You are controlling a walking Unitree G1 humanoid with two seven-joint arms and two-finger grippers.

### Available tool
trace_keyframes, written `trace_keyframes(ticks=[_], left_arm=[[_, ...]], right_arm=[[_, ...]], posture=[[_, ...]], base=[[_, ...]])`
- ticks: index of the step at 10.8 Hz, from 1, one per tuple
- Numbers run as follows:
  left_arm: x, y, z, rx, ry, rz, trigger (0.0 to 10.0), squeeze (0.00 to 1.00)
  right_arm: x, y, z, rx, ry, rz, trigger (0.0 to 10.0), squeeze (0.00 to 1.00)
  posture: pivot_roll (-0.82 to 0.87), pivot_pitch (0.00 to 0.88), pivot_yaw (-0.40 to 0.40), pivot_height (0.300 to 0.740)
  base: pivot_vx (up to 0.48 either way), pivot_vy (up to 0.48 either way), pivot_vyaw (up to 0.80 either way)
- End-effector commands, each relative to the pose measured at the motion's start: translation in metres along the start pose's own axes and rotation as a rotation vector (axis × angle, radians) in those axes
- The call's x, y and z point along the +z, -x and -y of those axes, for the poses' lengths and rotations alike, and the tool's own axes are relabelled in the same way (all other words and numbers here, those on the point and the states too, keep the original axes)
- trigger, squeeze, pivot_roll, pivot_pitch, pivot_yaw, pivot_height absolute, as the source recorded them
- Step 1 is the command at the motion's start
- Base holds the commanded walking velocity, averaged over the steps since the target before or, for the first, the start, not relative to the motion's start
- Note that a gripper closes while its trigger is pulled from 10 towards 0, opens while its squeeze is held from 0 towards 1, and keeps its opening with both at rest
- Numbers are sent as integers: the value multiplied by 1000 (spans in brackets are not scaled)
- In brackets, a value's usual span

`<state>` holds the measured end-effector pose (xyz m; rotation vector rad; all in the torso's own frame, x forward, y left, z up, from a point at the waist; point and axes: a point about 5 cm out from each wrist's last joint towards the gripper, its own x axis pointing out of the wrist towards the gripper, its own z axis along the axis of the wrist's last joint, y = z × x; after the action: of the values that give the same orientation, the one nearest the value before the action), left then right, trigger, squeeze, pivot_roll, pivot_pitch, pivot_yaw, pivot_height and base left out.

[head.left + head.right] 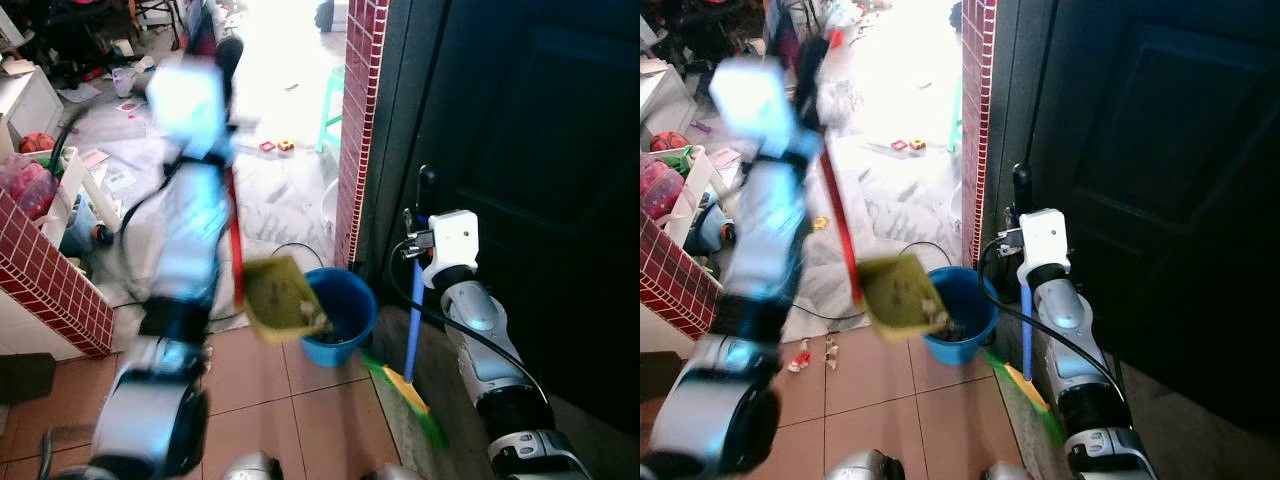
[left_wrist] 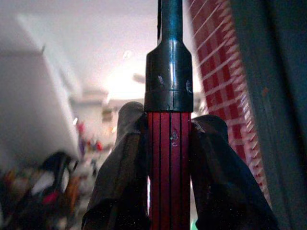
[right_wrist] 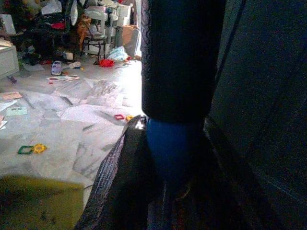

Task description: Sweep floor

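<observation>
My left gripper is raised and blurred, shut on the red handle of a dustpan. The olive-yellow dustpan hangs tilted at the rim of a blue bucket on the tiled floor. Close to the dark door, my right gripper is shut on the broom's blue handle, just under its black top grip. The green and yellow broom head rests on the floor to the right of the bucket.
A red brick pillar and a dark door stand on the right. A low brick wall is on the left. Small scraps lie on the tiles. Toys, papers, a green stool and a black cable litter the floor beyond.
</observation>
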<state>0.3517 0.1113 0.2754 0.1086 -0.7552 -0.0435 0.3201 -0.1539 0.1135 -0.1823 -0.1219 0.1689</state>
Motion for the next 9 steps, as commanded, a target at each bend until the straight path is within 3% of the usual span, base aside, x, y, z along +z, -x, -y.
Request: trace_keyframes(ticks=[1,3,4,5,6,8,9], left_arm=[[22,-10,13,-17,-2,129,10000,0],[12,8,64,-178,17,132,10000,0],[4,32,104,-388,1,140,10000,0],[-4,51,126,-539,4,124,10000,0],[-20,86,157,-819,58,24,10000,0],[-23,117,173,-1065,40,36,10000,0],[-19,99,165,-965,27,69,10000,0]], right_arm=[[11,-6,-1,6,2,53,10000,0],[11,-6,-5,6,-3,58,10000,0],[12,-6,-6,5,-6,62,10000,0],[11,-6,-6,2,-8,62,10000,0],[9,-4,-6,-1,-9,59,10000,0],[9,-5,-7,-6,-14,59,10000,0],[9,-5,-9,-7,-17,61,10000,0]], posture=[[-107,0,48,740],[-116,0,62,740],[-120,0,68,740],[-120,0,72,740],[-121,0,80,740],[-117,0,86,740],[-113,0,84,740]], base=[[0,0,0],[0,0,0],[0,0,0],[0,0,0],[0,0,0],[0,0,0],[0,0,0]])
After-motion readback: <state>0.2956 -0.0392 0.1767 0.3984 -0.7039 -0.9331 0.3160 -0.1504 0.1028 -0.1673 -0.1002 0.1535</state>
